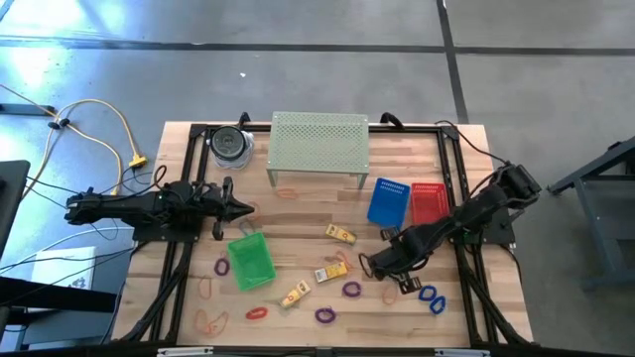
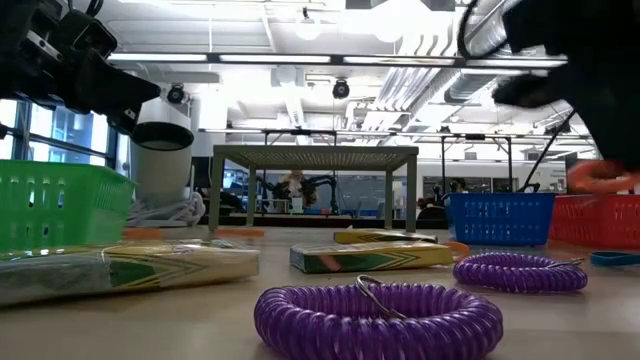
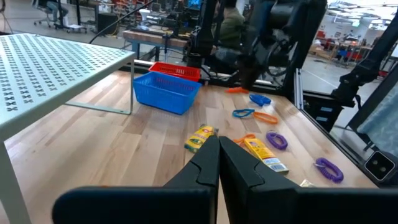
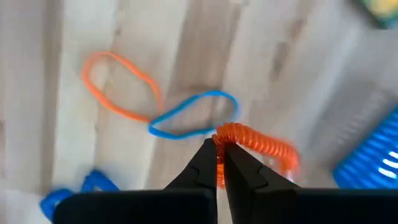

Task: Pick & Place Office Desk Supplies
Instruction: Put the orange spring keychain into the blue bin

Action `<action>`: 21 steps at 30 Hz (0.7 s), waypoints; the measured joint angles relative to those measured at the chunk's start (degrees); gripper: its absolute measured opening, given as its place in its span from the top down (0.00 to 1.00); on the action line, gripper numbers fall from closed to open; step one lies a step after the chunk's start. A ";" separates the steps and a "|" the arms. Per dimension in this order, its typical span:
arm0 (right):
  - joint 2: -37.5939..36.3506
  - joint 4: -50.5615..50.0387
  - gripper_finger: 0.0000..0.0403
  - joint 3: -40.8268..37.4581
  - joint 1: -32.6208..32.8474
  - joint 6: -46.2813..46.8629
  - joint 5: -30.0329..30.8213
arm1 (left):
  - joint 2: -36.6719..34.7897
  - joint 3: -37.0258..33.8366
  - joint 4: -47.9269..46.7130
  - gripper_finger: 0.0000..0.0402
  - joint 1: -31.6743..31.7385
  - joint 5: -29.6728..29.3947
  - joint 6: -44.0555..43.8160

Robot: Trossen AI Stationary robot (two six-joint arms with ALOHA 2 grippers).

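Right gripper [image 4: 219, 149] low over the desk [image 1: 298, 213] toward its right edge, fingers pinched together on an orange coil loop [image 4: 258, 144], gripping one end of the coil. Just beyond the tips lie a thin blue band [image 4: 193, 121] and a thin orange band [image 4: 118, 87], overlapping on the wood; another blue piece [image 4: 74, 193] sits apart from them.

Left gripper [image 1: 243, 207] waits near the left edge, fingers closed on nothing, above the green basket [image 1: 249, 260].

Remaining supplies are scattered across the front half: purple coil loops [image 1: 351, 290], yellow packets [image 1: 340, 234], a red loop [image 1: 256, 313] and orange bands [image 1: 208, 319] toward the front left corner. Blue basket [image 1: 389, 201] and red basket [image 1: 428, 202] stand side by side right of centre. Pale-green perforated shelf [image 1: 319, 144] at the back edge.
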 joint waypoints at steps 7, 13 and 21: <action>-0.03 -12.45 0.99 8.66 -3.41 -2.38 4.20 | 0.00 0.00 0.00 1.00 0.00 0.04 -0.01; -0.31 -18.18 0.99 12.11 -10.63 -8.74 4.81 | 0.00 0.00 -0.01 1.00 0.00 0.17 -0.01; -3.68 -16.26 0.99 11.97 -23.84 -16.92 5.13 | 0.00 0.00 -0.02 1.00 0.00 0.17 0.02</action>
